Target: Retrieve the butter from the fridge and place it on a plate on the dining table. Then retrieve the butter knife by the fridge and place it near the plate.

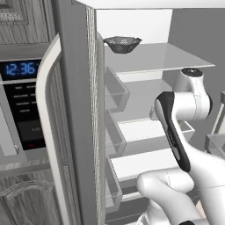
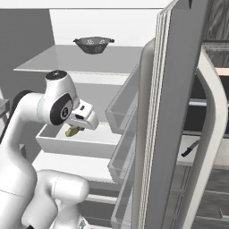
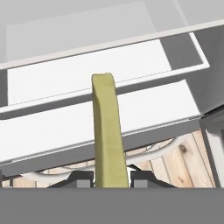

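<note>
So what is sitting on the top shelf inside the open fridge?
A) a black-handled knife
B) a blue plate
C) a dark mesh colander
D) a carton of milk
C: a dark mesh colander stands alone on the top glass shelf of the fridge. The butter is lower down, held in the gripper, whose jaws are shut on it.

The fridge stands open, its doors swung out to both sides; a colander sits on the upper shelf; below it, the butter stands between the gripper fingers above a drawer; the butter knife lies on the counter right of the door
</note>
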